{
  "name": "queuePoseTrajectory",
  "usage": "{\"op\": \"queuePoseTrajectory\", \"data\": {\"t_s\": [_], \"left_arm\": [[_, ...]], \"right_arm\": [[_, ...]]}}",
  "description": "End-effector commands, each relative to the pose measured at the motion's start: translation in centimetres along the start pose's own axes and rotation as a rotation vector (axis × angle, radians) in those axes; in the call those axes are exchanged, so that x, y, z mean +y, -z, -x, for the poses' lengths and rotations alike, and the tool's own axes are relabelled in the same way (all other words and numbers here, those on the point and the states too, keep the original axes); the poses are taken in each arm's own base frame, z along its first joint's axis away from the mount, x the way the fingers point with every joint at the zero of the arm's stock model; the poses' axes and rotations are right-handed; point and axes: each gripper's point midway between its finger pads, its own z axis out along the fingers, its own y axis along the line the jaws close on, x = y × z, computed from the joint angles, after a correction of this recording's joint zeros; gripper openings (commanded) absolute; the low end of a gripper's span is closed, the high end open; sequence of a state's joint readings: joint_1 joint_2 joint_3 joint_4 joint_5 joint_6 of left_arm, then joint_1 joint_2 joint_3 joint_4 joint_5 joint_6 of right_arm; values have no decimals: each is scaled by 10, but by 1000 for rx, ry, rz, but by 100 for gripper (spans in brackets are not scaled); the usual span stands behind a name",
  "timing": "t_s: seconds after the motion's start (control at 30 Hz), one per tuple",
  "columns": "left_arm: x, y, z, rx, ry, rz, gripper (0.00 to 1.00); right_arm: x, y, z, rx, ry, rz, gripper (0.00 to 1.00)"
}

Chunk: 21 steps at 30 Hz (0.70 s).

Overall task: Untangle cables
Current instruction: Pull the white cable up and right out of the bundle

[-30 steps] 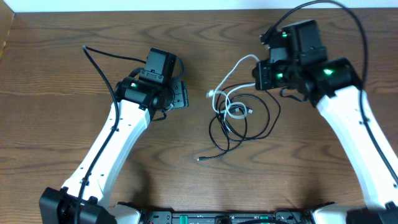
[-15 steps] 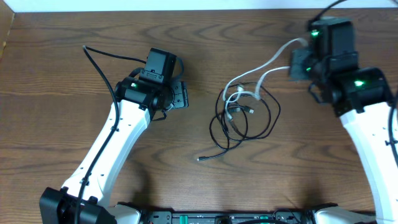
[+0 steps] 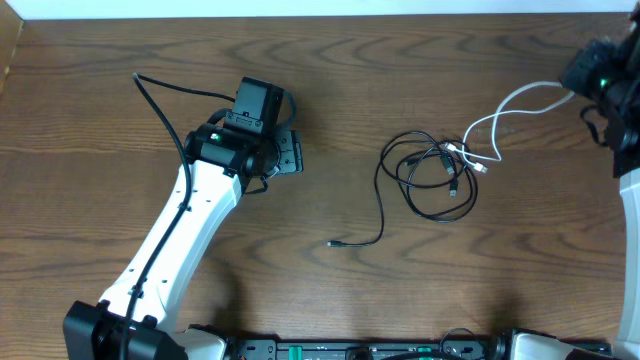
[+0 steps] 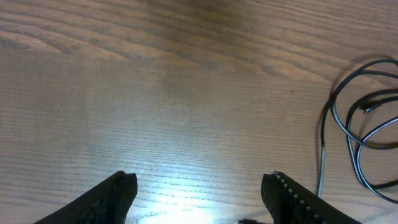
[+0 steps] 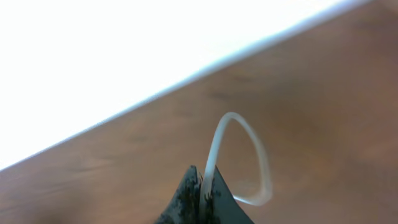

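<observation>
A: What changed vs half a second back?
B: The right arm has swung out to the right frame edge and dragged the bundle rightward. The white cable is now drawn out in a long loop; before, it was already partly drawn out of the coil. The left arm hasn't moved.
A: End effectors?
B: Right end effector is pressed together, pinching the white cable. Left end effector is spread, nothing between its fingers, well above the wood.
A: Count?
B: One white cable. The black cables are overlapping loops right of centre, number can't be told. One tail runs out to a plug.
A: Room?
B: Bare tabletop between the left end effector and the coil, and in front of the coil. The right arm is at the frame's right edge, near the tabletop's far edge.
</observation>
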<state>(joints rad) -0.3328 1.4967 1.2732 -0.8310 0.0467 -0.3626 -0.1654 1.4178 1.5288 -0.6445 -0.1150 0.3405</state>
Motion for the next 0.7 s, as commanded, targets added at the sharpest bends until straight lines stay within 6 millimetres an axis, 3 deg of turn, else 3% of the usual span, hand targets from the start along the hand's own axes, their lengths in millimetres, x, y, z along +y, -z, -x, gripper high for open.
{"op": "queuePoseTrajectory", "data": {"t_s": [0.0, 0.03, 0.1, 0.27, 0.37, 0.5, 0.57, 0.67], "left_arm": [[3, -2, -3, 10, 3, 8, 70], [3, -2, -3, 10, 3, 8, 70], [3, -2, -3, 10, 3, 8, 70], [3, -2, -4, 11, 3, 9, 70], [3, -2, -3, 10, 3, 8, 70], [-1, -2, -5, 19, 3, -13, 70], [-9, -2, -6, 28, 3, -59, 70], [-37, 2, -4, 37, -5, -211, 70]], "right_arm": [[101, 40, 3, 26, 102, 573, 1], [121, 53, 9, -1, 142, 691, 1], [139, 69, 20, -49, 173, 806, 1], [150, 87, 55, -200, 182, 861, 1], [144, 80, 57, -207, 162, 814, 1], [108, 46, 42, -138, 88, 577, 1], [87, 33, 32, -95, 53, 458, 1], [86, 32, 23, -64, 82, 457, 1]]}}
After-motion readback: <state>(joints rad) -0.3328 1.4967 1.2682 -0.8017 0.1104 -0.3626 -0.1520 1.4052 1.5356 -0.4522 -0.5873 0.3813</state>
